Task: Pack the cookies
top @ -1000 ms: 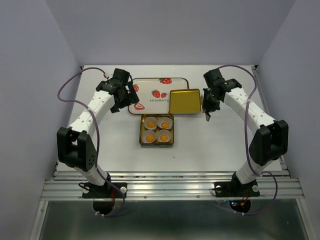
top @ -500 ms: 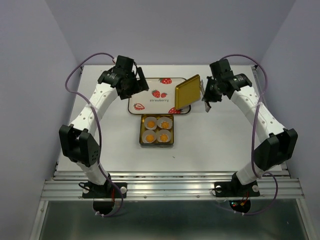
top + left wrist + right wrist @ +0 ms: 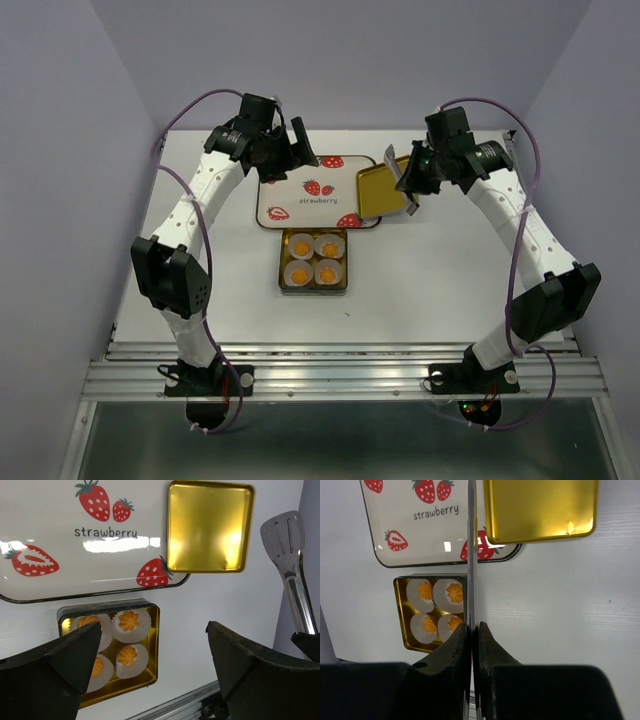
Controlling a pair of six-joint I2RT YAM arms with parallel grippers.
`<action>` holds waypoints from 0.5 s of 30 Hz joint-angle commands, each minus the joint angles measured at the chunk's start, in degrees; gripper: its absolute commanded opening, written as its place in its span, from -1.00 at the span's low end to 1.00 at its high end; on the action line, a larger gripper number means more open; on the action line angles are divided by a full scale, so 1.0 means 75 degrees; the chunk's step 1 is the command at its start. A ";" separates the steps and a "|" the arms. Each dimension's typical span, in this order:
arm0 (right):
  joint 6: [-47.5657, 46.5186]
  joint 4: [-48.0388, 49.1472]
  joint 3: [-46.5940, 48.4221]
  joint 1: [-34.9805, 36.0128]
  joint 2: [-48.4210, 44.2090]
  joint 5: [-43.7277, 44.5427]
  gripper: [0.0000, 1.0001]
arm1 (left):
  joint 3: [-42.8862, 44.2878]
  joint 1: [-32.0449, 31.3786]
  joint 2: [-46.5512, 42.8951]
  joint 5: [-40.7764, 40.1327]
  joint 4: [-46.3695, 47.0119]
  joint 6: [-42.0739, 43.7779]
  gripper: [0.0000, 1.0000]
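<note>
Four orange-yellow cookies (image 3: pixel 314 257), each in a white paper cup, sit in an open gold tin (image 3: pixel 315 290) at the table's middle. They also show in the left wrist view (image 3: pixel 129 620) and the right wrist view (image 3: pixel 455 592). My left gripper (image 3: pixel 288 150) is raised over the far left of the strawberry tray (image 3: pixel 300 195); its jaws stand wide open and empty (image 3: pixel 153 630). My right gripper (image 3: pixel 415 178) is shut on metal tongs (image 3: pixel 412 205), seen edge-on between its pads (image 3: pixel 474 627). The tongs also show in the left wrist view (image 3: pixel 292 570).
The gold lid (image 3: pixel 380 190) is tipped on the tray's right end, its right side raised, partly overhanging it (image 3: pixel 207 527). The white tray with red strawberry prints (image 3: pixel 60 545) lies behind the tin. The metal rail (image 3: pixel 340 365) runs along the table's near edge.
Both arms have risen and drawn back toward the far side. The gold lid tipped up on edge, and is now coming down further right on the tray's end.
</note>
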 commanded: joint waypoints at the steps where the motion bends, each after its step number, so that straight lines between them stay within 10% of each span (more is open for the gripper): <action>1: -0.0710 0.0065 0.0203 0.0111 -0.0040 -0.0059 -0.99 | 0.0271 -0.0046 -0.0035 0.0485 0.0370 -0.0141 0.98; 15: -0.1751 -0.0931 0.0659 0.0288 0.0967 0.0069 -0.99 | 0.0013 -0.0058 -0.0140 0.0157 0.0054 -0.0071 0.98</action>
